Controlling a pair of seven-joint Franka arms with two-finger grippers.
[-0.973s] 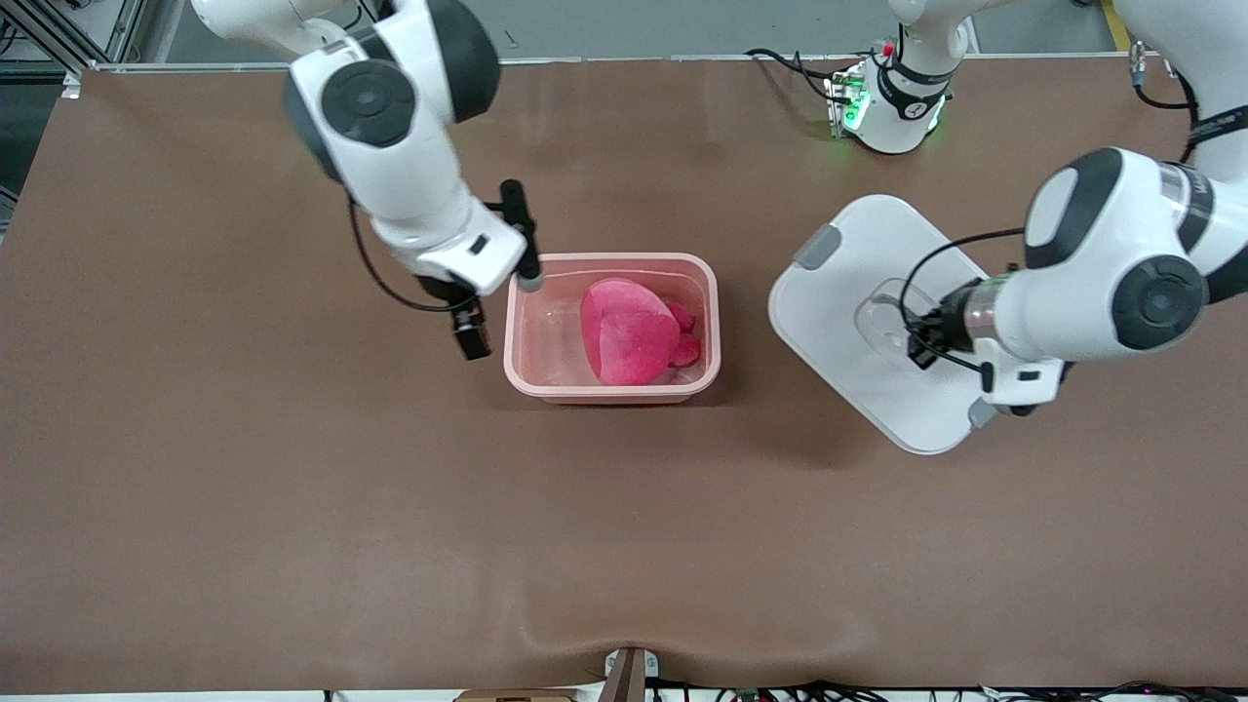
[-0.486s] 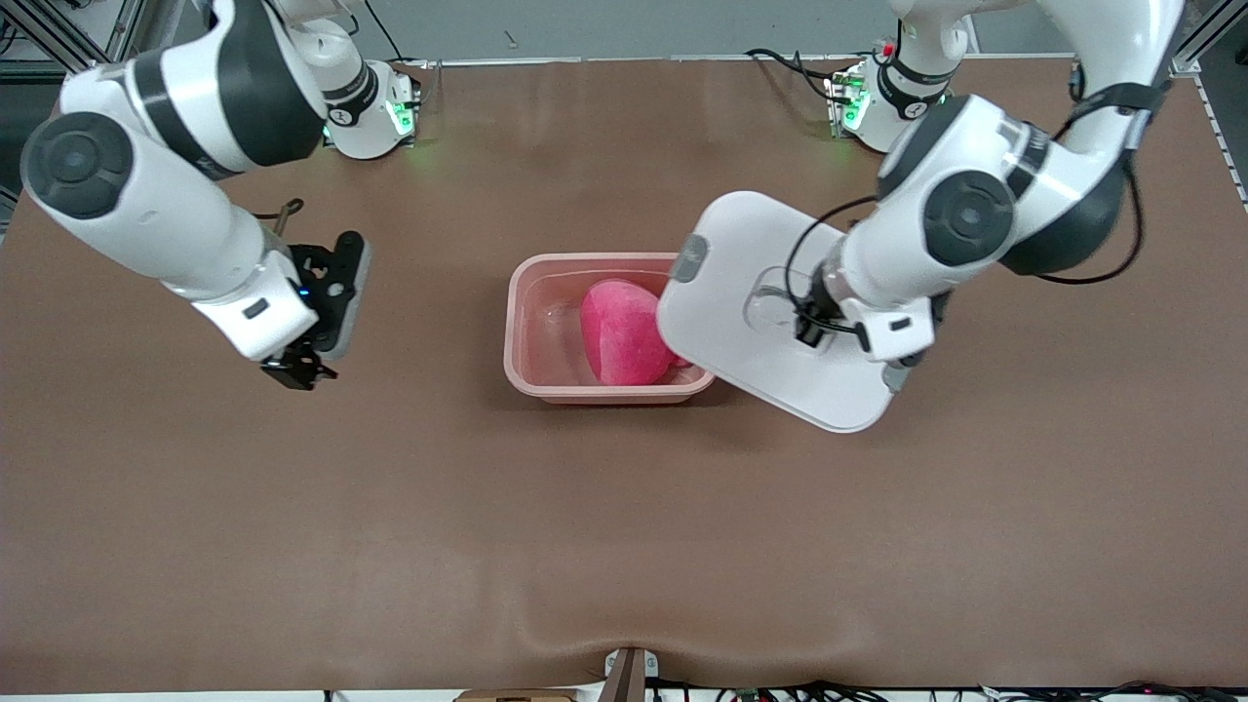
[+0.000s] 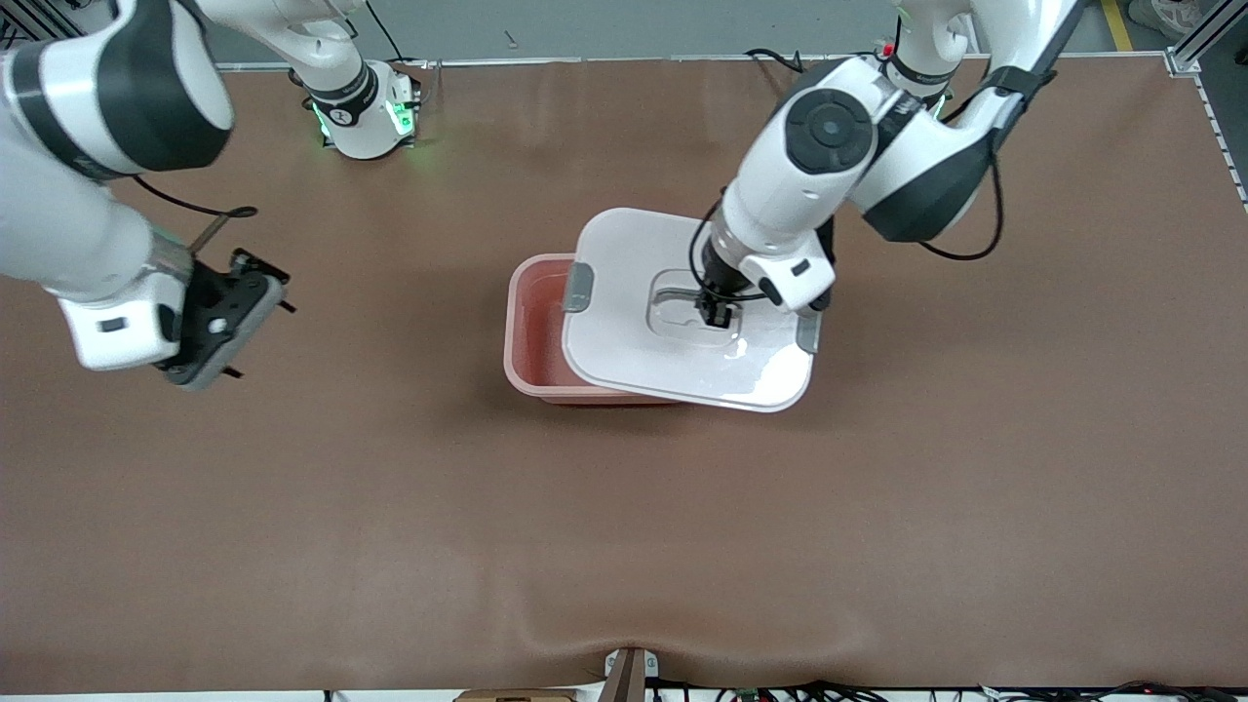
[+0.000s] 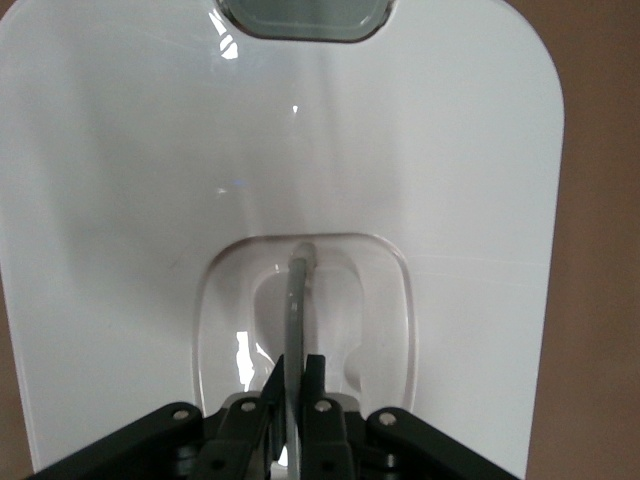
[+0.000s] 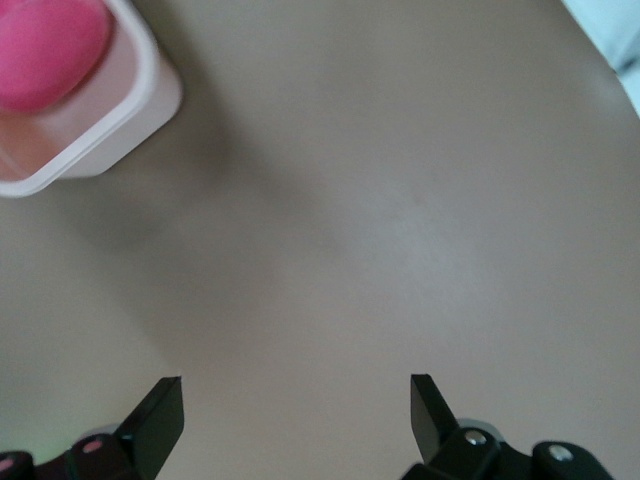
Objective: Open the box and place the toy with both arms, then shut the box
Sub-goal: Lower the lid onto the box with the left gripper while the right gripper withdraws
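My left gripper [image 3: 717,314] clenches the clear recessed handle [image 4: 296,300] of the white lid [image 3: 682,322], carrying it over the pale pink plastic box [image 3: 534,331] holding the pink plush toy [image 5: 45,50], for closing. My right gripper [image 5: 290,415] draws back, released, above the brown desk [image 3: 624,526].

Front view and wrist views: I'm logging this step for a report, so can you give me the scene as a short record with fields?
box: pink tub on the brown table, partly covered
lid: white lid held over the box, offset toward the left arm's end, not seated
toy: pink plush inside the box
left gripper: shut on the lid's handle
right gripper: open, over bare table, moving away from the box
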